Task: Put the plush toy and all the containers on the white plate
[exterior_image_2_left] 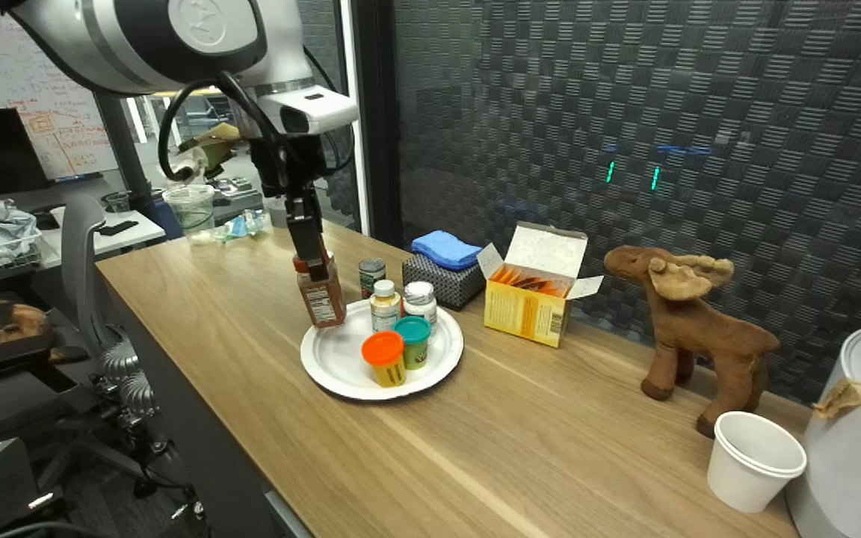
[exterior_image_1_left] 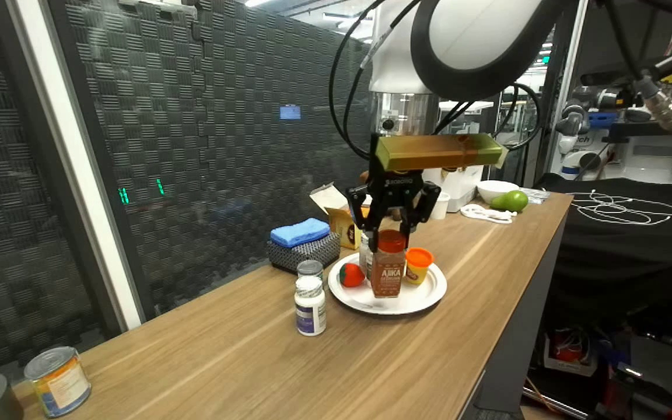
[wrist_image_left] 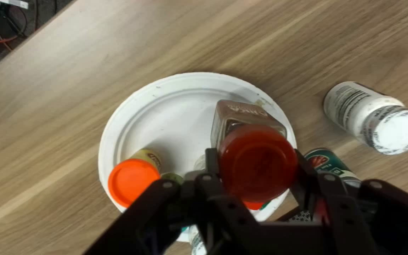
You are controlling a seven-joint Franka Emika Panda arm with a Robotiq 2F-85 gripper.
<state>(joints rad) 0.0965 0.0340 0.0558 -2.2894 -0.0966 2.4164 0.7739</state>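
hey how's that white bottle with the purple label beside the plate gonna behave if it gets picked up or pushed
The white bottle will probably stay stiff when gripped, since its walls look like hard plastic. Standing taller than wide, it could tip if pushed near the cap. Its round body may then roll.

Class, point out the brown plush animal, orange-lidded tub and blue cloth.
Brown plush animal (exterior_image_2_left: pixel 705 327): in an exterior view, its torso.
Orange-lidded tub (wrist_image_left: pixel 134 179): in the wrist view, its lid.
Blue cloth (exterior_image_1_left: pixel 300 232): in an exterior view, its top.
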